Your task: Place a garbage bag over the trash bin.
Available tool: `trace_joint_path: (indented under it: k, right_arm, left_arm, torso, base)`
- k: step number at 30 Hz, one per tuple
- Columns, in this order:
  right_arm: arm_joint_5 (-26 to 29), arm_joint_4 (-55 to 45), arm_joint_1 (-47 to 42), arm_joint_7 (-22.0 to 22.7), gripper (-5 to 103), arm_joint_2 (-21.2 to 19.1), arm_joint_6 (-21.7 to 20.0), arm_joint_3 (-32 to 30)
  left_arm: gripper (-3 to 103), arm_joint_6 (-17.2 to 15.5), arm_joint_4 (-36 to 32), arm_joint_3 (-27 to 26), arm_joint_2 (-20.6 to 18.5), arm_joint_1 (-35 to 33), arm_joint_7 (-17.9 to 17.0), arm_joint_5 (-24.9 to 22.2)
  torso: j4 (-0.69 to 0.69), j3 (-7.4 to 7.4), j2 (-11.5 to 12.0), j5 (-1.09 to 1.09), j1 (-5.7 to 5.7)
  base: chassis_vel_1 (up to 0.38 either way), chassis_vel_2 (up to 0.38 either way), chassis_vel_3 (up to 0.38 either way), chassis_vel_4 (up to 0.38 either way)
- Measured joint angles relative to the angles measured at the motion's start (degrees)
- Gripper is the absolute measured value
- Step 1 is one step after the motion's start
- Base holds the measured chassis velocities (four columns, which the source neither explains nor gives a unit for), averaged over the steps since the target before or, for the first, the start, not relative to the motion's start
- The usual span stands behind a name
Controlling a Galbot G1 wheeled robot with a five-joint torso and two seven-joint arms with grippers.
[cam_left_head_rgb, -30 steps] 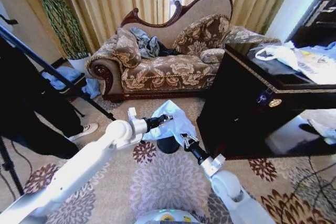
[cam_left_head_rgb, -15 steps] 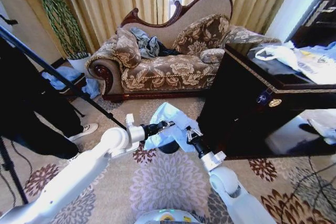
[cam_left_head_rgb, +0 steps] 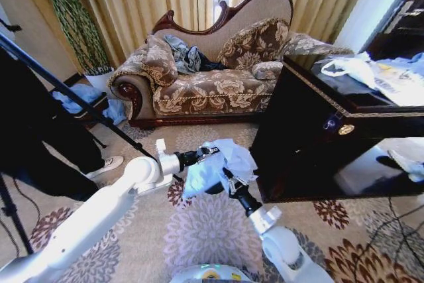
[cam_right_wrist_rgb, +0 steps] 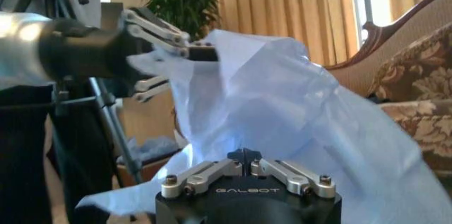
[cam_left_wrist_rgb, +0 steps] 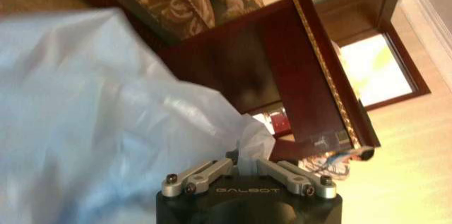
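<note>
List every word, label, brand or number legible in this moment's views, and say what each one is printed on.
"GALBOT" – on the black body of the left end effector, which pinches the garbage bag.
"GALBOT" – on the black body of the right end effector, also gripping the bag.
The papers and white plastic bags on the dark cabinet may carry print, but it is too small to read.
Nothing else is legible.

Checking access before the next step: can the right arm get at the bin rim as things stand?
Probably not directly. The right gripper is shut on the garbage bag, as is the left gripper, and the bag hangs over the trash bin, covering its rim.
</note>
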State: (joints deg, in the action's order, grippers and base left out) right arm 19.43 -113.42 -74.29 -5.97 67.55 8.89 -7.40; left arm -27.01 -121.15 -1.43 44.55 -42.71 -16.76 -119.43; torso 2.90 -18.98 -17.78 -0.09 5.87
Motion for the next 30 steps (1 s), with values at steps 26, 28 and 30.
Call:
trace_joint_path:
  k: [26, 28, 30]
  right_arm:
    - [10.8, 1.2, 2.5, -5.5, 0, 7.1, 2.8, 4.3]
    - [10.4, 1.9, 3.5, -5.4, 0, 7.7, 2.8, 4.8]
    - [8.3, 4.8, 7.4, -4.4, 0, 9.3, 2.9, 5.9]
  left_arm:
    - [0, -1.2, -1.3, -1.0, -7.6, -0.1, 4.4, -1.7]
    - [0, -1.3, -1.5, -0.4, -8.3, 0.2, 4.9, -1.8]
    - [0, -1.8, -2.4, 1.2, -10.2, 0.6, 6.2, -1.8]
  torso:
    - [0.02, 0.0, 0.0, 0.0, 0.0]
    - [0.01, 0.0, 0.0, 0.0, 0.0]
    - [0.01, 0.0, 0.0, -0.01, 0.0]
  base:
    - [0.0, 0.0, 0.0, 0.0]
    - [0.0, 0.0, 0.0, 0.0]
    - [0.0, 0.0, 0.0, 0.0]
